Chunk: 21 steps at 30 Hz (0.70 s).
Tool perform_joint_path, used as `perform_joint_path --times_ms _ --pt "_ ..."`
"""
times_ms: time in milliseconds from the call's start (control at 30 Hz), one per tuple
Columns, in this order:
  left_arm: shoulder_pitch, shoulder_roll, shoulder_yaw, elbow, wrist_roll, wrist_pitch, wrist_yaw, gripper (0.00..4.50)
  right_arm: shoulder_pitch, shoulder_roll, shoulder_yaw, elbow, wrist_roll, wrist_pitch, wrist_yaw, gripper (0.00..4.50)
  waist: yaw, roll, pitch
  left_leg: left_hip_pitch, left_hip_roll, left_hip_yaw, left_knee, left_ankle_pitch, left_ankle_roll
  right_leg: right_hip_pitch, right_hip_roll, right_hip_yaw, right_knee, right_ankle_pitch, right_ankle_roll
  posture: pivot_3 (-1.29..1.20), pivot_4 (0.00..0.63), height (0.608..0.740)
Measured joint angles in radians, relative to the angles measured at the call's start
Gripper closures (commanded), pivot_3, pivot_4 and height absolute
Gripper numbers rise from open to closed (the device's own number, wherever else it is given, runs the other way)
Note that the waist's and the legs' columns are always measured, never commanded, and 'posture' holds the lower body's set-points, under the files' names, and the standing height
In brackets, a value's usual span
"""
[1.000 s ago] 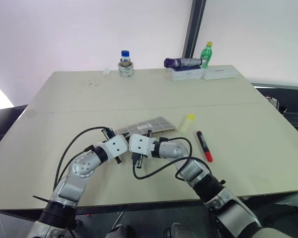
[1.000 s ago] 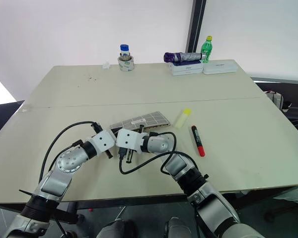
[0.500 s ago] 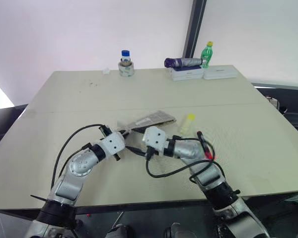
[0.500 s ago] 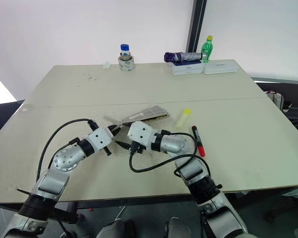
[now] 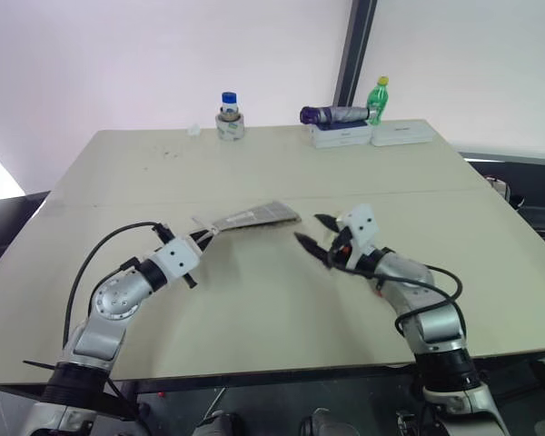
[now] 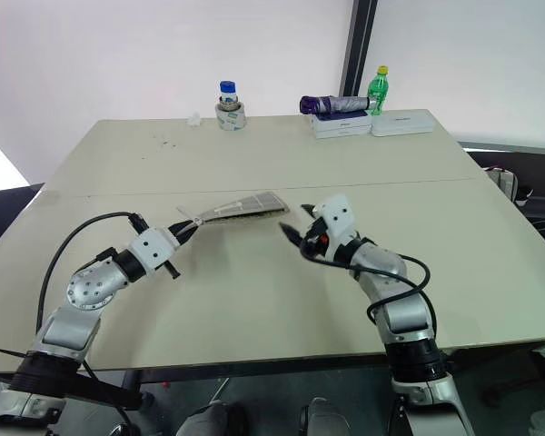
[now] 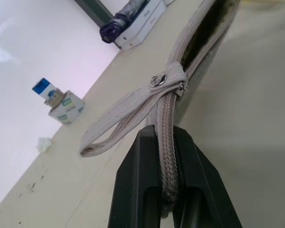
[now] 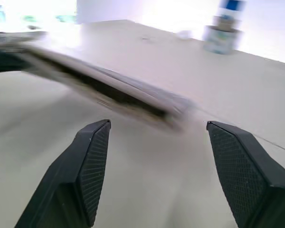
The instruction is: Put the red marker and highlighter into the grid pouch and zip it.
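Note:
The grid pouch (image 5: 254, 216) lies tilted mid-table, its left end lifted. My left gripper (image 5: 203, 238) is shut on the zipper edge at that end. In the left wrist view its fingers (image 7: 147, 180) pinch the zipper tape just short of the slider (image 7: 168, 80) and pull loop (image 7: 114, 128); beyond the slider the mouth (image 7: 206, 33) gapes. My right gripper (image 5: 311, 229) hovers open just right of the pouch, holding nothing, its fingers (image 8: 85, 166) spread wide toward the pouch (image 8: 109, 90). The red marker and the highlighter are hidden behind my right hand and forearm.
Along the table's far edge stand a blue-capped jar (image 5: 229, 113), a green bottle (image 5: 378, 98), and a folded purple umbrella (image 5: 336, 114) on white boxes (image 5: 401, 133). A seam (image 5: 118, 203) crosses the tabletop behind the pouch.
My right gripper opened, left the pouch and swung right and up, now covering the marker and highlighter. The left gripper drew the pouch's end slightly left and up.

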Motion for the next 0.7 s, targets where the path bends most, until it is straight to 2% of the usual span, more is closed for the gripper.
perform_joint_path --times_ms 100,200,467,567,700 --pt "0.002 0.000 0.000 0.010 0.000 -0.011 0.000 4.50 -0.019 -0.012 -0.007 0.023 -0.022 0.003 -0.046 1.16 0.000 0.000 0.000 0.000 0.000 0.000 0.000 0.000 0.000 0.000 0.000 0.000 0.000 0.000 0.000 0.00 0.150 0.740" --pt "0.002 -0.002 -0.001 0.011 0.001 -0.014 0.000 4.50 -0.055 0.027 -0.037 0.054 0.020 0.036 -0.078 1.16 0.000 0.000 0.000 -0.001 0.000 0.000 0.000 0.000 0.000 0.000 0.000 0.000 0.000 0.000 0.000 0.00 0.150 0.740" --pt "0.027 -0.001 -0.001 0.011 0.003 -0.015 0.003 4.50 -0.127 0.045 -0.109 0.128 0.072 0.156 -0.173 1.16 0.000 0.000 0.000 -0.002 0.000 0.000 0.000 0.000 0.000 -0.001 0.000 0.000 0.000 0.000 0.000 0.00 0.150 0.740" --pt "0.046 0.000 -0.001 0.011 0.004 -0.015 0.004 4.50 -0.095 0.036 -0.122 0.101 0.104 0.151 -0.150 1.16 0.001 0.000 0.000 -0.003 0.000 0.000 0.000 0.000 0.000 -0.002 0.000 -0.001 -0.001 0.000 0.000 0.00 0.150 0.740" --pt "0.078 0.009 0.012 0.006 0.005 -0.016 0.017 4.50 0.059 -0.022 -0.132 -0.008 0.071 0.069 -0.153 1.16 0.006 0.000 0.000 -0.004 -0.001 -0.001 0.000 0.000 0.000 -0.002 -0.001 -0.002 -0.003 0.000 0.000 0.00 0.150 0.740"
